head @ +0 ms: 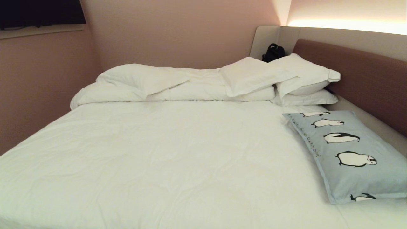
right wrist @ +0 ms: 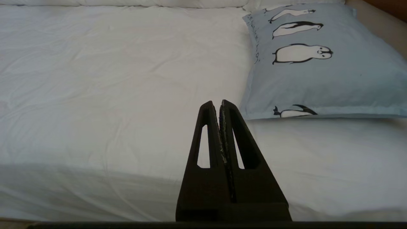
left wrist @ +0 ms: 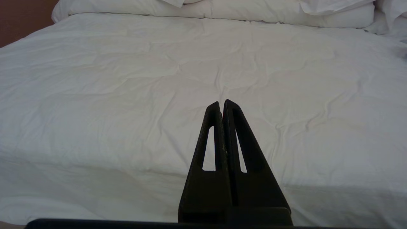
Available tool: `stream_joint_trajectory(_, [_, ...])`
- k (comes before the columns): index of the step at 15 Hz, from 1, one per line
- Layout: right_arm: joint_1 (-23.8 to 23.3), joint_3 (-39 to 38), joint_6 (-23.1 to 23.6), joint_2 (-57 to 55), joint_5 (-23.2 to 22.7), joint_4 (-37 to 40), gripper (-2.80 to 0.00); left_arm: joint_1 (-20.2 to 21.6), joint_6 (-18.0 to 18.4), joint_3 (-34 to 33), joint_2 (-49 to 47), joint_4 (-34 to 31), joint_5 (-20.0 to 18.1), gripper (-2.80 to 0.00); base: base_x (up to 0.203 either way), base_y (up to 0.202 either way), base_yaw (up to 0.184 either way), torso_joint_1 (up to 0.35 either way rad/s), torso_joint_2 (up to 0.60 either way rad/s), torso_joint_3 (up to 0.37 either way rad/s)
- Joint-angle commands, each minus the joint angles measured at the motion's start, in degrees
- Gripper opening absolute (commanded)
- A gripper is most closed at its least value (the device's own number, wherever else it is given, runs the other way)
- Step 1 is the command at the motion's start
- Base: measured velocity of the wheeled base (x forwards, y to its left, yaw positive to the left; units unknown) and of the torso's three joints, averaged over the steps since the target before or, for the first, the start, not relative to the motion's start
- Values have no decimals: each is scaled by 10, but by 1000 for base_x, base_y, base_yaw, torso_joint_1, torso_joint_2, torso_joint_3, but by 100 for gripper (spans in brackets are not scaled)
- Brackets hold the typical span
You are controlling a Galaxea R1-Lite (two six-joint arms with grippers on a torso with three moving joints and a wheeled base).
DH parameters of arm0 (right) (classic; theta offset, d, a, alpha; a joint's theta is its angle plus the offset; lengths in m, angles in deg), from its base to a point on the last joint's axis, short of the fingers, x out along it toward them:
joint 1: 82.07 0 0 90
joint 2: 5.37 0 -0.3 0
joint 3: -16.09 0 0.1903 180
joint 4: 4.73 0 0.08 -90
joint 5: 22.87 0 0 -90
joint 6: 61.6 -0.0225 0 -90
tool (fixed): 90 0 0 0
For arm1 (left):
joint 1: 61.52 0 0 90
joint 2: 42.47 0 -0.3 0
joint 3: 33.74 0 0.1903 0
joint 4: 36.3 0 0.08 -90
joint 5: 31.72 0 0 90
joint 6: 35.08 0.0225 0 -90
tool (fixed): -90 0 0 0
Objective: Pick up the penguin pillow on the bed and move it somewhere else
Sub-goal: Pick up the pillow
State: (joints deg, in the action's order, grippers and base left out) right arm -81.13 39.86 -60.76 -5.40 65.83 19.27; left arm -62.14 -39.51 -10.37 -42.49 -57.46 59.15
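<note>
Right gripper (right wrist: 220,102) pinched empty; open it (wide) before you reach the rectangular light-blue penguin pillow (right wrist: 321,66) just ahead, rightward.

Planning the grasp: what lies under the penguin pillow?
The penguin pillow lies on the bed, on its white sheet; whatever it covers is hidden.

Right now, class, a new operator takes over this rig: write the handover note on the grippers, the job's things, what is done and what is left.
Left gripper: shut, empty, over bare white sheet.
Right gripper: shut, empty, short of the penguin pillow, not touching it.
The pillow lies flat on the bed, along its right side beside the headboard, below the white pillows.
Done: nothing.
Left: open, grasp, lift and move it elsewhere.
</note>
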Motion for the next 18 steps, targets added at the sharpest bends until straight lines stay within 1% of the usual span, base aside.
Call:
stream_joint_trajectory(1, [0, -1, 0, 0, 1, 1, -280, 0, 0, 0, 0, 1, 0, -280, 0, 0, 0, 0, 0, 0])
stream_joint_trajectory(18, [0, -1, -5, 0, 1, 1, -280, 0, 0, 0, 0, 0, 0, -280, 0, 0, 0, 0, 0, 0])
